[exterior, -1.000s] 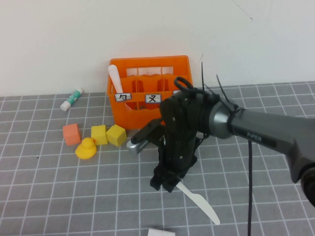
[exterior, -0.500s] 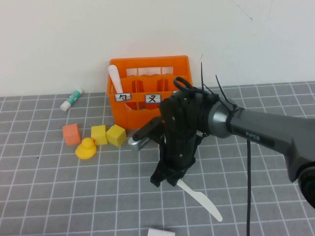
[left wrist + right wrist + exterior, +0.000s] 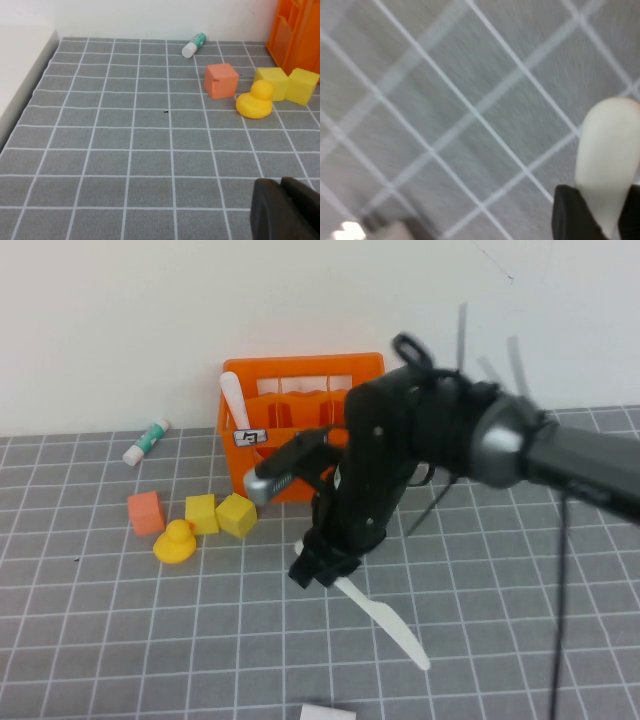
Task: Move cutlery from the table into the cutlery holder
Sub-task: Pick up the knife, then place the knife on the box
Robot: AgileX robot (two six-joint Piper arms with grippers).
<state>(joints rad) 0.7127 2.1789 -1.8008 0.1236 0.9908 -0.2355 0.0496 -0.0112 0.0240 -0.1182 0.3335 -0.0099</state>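
Note:
My right gripper point(image 3: 318, 570) is shut on the handle end of the cream-white knife point(image 3: 385, 625), which slants down to the right just above the gray grid table point(image 3: 100, 640). In the right wrist view the knife point(image 3: 607, 145) sits between the two dark fingers of the right gripper point(image 3: 602, 207). The orange cutlery holder point(image 3: 300, 365) stands at the back, partly behind my right arm, with the pale pink spoon point(image 3: 233, 400) upright in its left compartment. My left gripper point(image 3: 285, 200) hovers shut and empty over the table's left part; the holder's corner point(image 3: 295, 30) shows there.
A glue stick point(image 3: 146, 441) lies at the back left. An orange cube point(image 3: 145, 512), two yellow cubes point(image 3: 201, 513) point(image 3: 236, 515) and a yellow duck point(image 3: 175, 542) sit left of the holder. A white object point(image 3: 327, 712) lies at the front edge.
My right arm has risen and shifted a little left and back toward the holder, carrying the knife; it now covers most of the holder's labels.

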